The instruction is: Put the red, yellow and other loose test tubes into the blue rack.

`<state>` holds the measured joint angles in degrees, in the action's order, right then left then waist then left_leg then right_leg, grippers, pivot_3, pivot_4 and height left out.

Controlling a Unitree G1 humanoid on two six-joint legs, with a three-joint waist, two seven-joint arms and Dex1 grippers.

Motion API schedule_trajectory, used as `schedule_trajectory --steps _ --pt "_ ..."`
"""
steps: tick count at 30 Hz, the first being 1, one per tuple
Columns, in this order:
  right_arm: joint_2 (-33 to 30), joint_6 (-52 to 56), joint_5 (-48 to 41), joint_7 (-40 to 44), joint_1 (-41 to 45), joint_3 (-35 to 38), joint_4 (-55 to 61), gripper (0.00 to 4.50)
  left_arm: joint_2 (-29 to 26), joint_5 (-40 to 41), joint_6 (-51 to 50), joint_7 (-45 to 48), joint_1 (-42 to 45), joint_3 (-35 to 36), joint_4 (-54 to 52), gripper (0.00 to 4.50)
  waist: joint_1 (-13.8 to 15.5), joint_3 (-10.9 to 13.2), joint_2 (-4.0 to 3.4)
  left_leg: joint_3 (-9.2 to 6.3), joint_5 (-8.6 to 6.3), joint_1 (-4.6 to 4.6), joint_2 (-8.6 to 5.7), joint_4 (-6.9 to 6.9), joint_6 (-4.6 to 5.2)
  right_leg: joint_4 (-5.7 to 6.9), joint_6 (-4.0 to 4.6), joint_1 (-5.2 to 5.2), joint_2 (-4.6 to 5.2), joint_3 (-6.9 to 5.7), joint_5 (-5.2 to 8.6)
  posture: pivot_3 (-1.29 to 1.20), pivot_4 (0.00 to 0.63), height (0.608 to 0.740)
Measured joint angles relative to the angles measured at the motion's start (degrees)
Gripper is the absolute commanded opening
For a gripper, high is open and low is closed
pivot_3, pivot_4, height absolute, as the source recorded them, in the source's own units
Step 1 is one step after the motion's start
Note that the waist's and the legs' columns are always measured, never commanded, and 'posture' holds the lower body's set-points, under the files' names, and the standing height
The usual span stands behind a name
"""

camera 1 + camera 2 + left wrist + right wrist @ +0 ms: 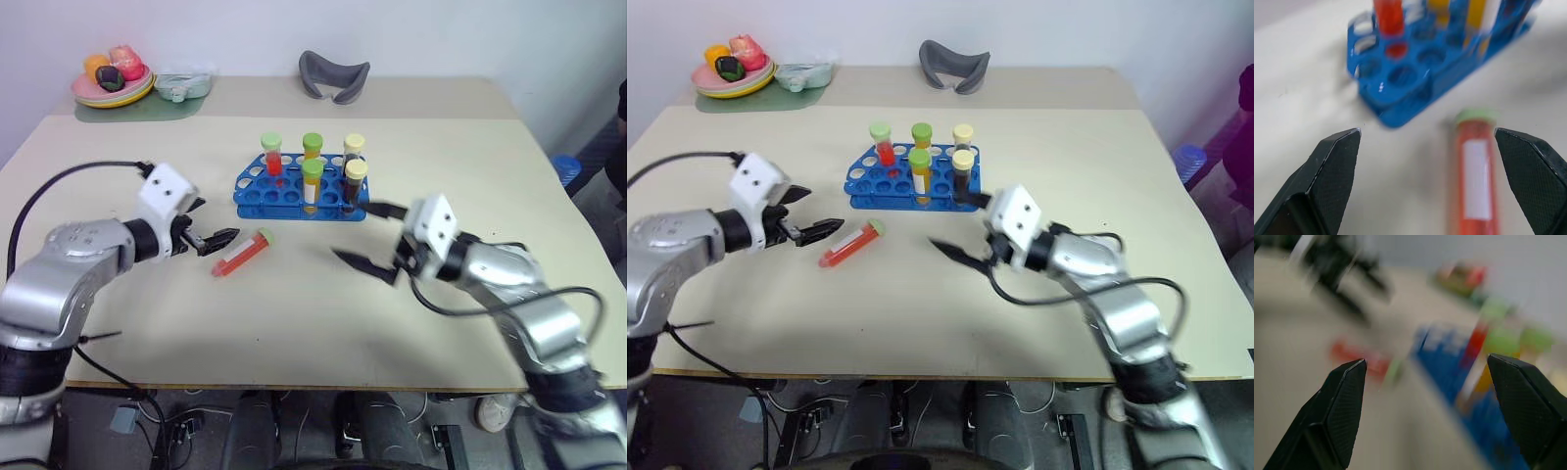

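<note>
A loose test tube (243, 253) with red liquid, a light green cap and a white label lies flat on the table, in front of the blue rack's (257, 194) left end. Several capped tubes stand in the rack, among them a red one (271, 157), yellow ones (312, 183) and dark ones (355, 182). My left gripper (220, 218) hovers open and empty just left of the lying tube, which the left wrist view shows as a red tube (1476, 176) near one finger. To the right of that tube, my right gripper (353, 230) is open and empty in front of the rack's right end.
At the table's back left sit a plate of toy fruit (113, 83) and a pale green container (183, 86) on a green mat. A grey curved object (333, 74) lies at the back centre. Cables hang off the front edge.
</note>
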<state>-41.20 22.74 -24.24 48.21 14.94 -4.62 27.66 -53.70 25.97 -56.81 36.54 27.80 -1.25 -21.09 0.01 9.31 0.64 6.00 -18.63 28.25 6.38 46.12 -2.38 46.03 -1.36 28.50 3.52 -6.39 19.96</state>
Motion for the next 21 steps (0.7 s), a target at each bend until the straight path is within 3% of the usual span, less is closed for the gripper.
schedule_trajectory --steps 3,8,13,21 --pt "-3.1 0.7 -1.4 3.0 -3.5 1.7 2.5 3.98 -2.5 -0.8 -12.7 1.7 10.4 -11.2 0.6 4.5 0.1 0.0 0.06 -0.02 0.01 0.0 0.0 0.02 -0.01 0.02 0.0 -0.01 -0.07 -0.01 0.01 0.0 0.15 0.666" --pt "-3.0 0.7 -1.7 3.5 -3.9 1.7 3.3 3.98 -0.4 -0.2 -24.6 3.4 19.8 -20.0 2.7 4.5 0.4 0.1 0.18 -0.01 0.16 0.03 0.0 0.06 -0.28 0.03 0.0 0.01 -0.07 0.02 0.01 0.0 0.15 0.666" --pt "-3.1 2.0 -1.8 4.1 -4.1 1.2 4.2 3.98 0.2 -2.2 -27.0 4.2 23.6 -29.4 8.8 4.5 0.7 0.1 0.23 -0.01 0.18 0.04 -0.01 0.09 -0.33 0.03 0.0 -0.01 -0.05 0.02 0.0 0.0 0.15 0.666" --pt "-3.3 2.3 -1.5 5.5 -5.3 0.6 5.6 3.98 5.7 -3.1 -27.8 5.7 29.2 -31.8 18.1 4.5 0.9 0.2 0.34 -0.06 0.22 0.05 -0.09 0.14 -0.38 0.04 -0.01 -0.06 0.04 -0.01 0.0 0.0 0.15 0.666"
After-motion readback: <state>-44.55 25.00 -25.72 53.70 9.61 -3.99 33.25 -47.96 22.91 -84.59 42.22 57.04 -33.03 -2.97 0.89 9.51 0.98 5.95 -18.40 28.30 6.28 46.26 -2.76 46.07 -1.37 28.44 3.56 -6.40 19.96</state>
